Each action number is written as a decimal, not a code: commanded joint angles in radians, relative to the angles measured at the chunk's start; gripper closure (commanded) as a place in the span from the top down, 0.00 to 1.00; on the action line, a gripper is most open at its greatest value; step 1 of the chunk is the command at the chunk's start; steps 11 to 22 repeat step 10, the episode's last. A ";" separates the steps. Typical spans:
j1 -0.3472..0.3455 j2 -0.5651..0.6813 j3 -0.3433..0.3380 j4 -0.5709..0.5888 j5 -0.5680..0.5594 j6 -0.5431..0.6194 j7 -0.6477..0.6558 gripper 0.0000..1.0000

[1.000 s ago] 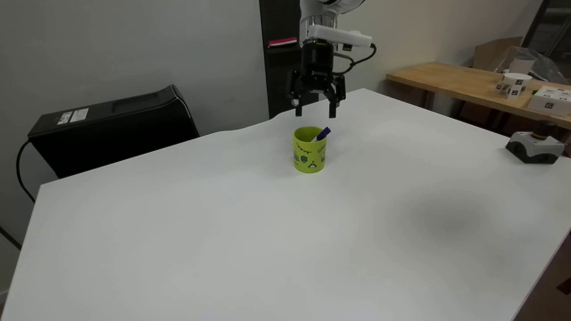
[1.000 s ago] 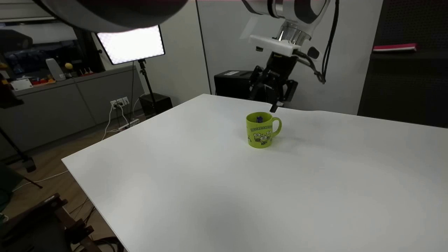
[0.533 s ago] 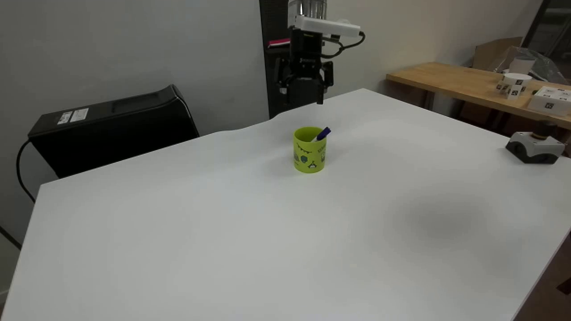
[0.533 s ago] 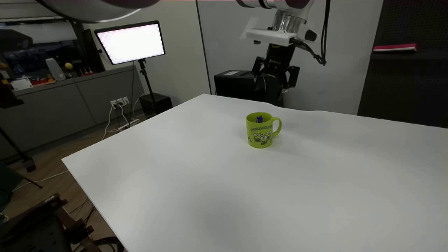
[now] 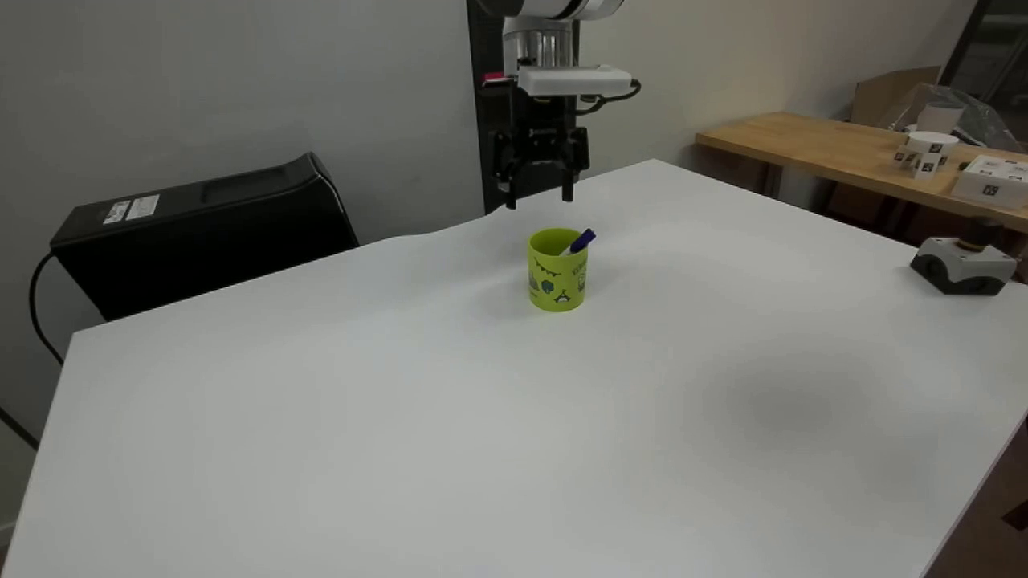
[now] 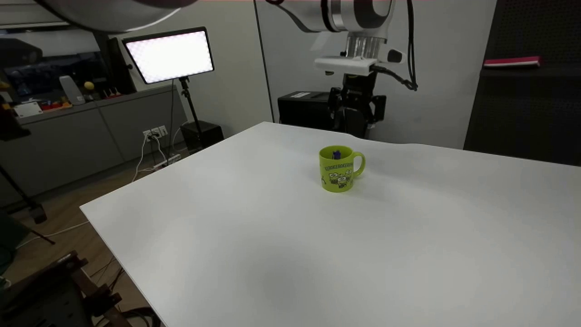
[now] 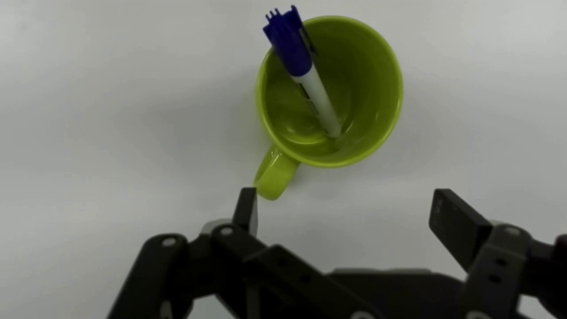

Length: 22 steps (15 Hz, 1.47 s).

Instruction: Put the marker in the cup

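Observation:
The yellow-green cup point(image 5: 554, 282) stands upright on the white table; it also shows in an exterior view with its handle point(image 6: 359, 164) and in the wrist view point(image 7: 374, 84). The marker point(image 7: 318, 98) is inside the cup, tilted, its white end on the cup's floor and its dark blue cap leaning out over the rim. The cap also shows in both exterior views point(image 5: 583, 240) point(image 6: 336, 155). My gripper point(image 7: 345, 199) is open and empty, above and behind the cup in an exterior view point(image 5: 540, 202). It touches neither cup nor marker; its left finger overlaps the handle's edge in the wrist view.
A grey and black button box point(image 5: 964, 263) sits at the table's edge. A wooden side table point(image 5: 791, 144) holds paper cups and a white box. A black case point(image 5: 213, 233) stands beyond the table edge. A lit panel point(image 6: 170, 56) stands behind.
My open gripper has moved away from above the cup, first up and then slightly down, toward the left in an exterior view, and hangs straighter. The cup and marker have not moved.

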 commanded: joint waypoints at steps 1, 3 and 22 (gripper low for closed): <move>0.004 -0.073 0.003 -0.133 0.004 0.089 -0.032 1.00; 0.006 -0.106 0.012 -0.210 0.010 0.143 -0.057 1.00; 0.003 -0.028 0.007 -0.098 0.004 0.109 -0.039 1.00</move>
